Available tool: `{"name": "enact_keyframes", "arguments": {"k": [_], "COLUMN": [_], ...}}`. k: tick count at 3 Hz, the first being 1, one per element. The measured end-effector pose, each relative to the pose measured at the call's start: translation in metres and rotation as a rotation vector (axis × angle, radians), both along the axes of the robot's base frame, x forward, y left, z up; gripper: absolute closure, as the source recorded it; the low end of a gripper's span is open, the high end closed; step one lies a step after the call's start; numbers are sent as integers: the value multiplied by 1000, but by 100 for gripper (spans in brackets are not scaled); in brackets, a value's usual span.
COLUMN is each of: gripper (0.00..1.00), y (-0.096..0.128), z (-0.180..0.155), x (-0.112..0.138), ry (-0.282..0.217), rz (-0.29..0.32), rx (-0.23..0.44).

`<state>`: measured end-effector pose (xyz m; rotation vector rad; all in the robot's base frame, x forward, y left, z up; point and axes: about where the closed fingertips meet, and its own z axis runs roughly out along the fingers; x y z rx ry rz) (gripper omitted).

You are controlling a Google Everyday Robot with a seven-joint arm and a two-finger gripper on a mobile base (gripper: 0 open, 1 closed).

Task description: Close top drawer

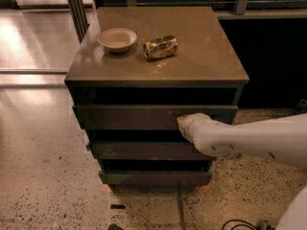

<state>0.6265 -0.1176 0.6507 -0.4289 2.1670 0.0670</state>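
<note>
The top drawer (pixel 129 117) is the uppermost of three dark flat fronts in a brown cabinet. Its front stands out a little past the cabinet top, with a dark gap above it. My white arm reaches in from the right, and the gripper (pixel 181 122) at its tip is against the right part of the top drawer's front. The fingers are hidden behind the arm's end.
A pale bowl (pixel 116 39) and a crushed can (pixel 159 47) sit on the cabinet top (pixel 192 56). The middle drawer (pixel 144 151) and the bottom drawer (pixel 153 177) step out below. Speckled floor lies around; a dark post (pixel 76 6) stands at the back left.
</note>
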Motion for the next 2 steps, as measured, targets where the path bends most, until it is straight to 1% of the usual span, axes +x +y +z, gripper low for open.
{"name": "enact_keyframes", "arguments": {"k": [1,2], "gripper": [100,100], "y": [-2,-2], "z": [3,3], "x": [14,14], "ry": [-27,-27], "rz": [-22,-22], "rx": [-10,-10]}}
